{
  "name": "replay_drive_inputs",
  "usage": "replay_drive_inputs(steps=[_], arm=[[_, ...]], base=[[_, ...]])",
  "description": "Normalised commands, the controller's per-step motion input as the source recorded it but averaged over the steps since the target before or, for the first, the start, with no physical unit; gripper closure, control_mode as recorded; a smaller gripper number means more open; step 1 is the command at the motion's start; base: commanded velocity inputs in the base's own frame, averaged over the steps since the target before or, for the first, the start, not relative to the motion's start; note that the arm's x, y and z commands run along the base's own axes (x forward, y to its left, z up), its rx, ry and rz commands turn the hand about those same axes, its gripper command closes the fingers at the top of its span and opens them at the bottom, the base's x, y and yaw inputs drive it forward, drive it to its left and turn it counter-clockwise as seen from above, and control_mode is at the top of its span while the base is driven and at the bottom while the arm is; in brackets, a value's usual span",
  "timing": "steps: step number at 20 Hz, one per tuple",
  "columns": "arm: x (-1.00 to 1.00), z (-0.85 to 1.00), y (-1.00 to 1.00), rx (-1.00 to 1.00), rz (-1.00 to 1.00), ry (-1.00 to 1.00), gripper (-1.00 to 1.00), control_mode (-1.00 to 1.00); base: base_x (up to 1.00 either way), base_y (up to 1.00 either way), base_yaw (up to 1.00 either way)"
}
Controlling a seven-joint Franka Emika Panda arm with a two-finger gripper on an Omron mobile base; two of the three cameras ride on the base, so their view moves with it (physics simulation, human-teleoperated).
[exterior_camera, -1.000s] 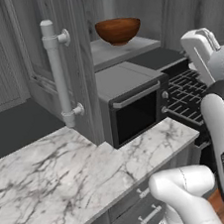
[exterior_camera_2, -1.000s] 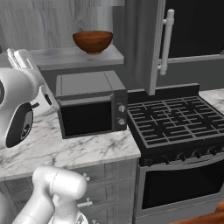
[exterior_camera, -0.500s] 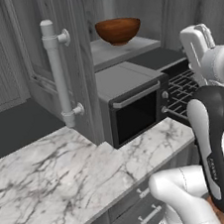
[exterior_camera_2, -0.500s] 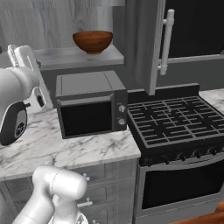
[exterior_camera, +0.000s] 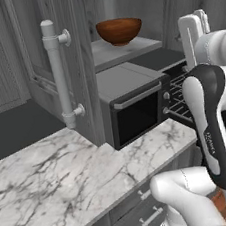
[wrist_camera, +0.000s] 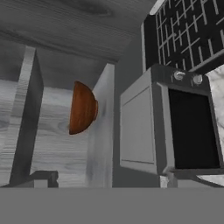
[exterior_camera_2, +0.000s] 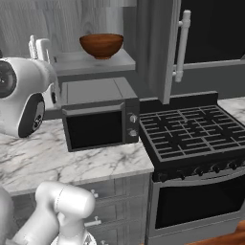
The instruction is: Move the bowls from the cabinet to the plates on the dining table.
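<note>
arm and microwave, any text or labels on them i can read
Arm: a small line of white lettering runs along its dark link in the left base view, too small and blurred to read.
Microwave: two knobs beside the door, no legible markings.
No other text shows.

The one lettering in sight is a small white vertical mark on the robot arm's dark link [exterior_camera: 207, 138] in the left base view, too blurred to read.
</note>
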Motion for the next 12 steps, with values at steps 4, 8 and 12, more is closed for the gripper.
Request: replay_drive_inputs(steps=[4,8,12], arm=[[0.37,0.12,0.00,0.02,-0.01,-0.01,-1.00,-1.00],[0.42,0.05,0.00,0.02,-0.01,0.00,-1.00,-1.00],[0.50,0.00,-0.04,0.03,0.00,0.01,-1.00,-1.00]], base=[[0.00,0.00,0.00],[0.00,0.00,0.00],[0.00,0.00,0.00]])
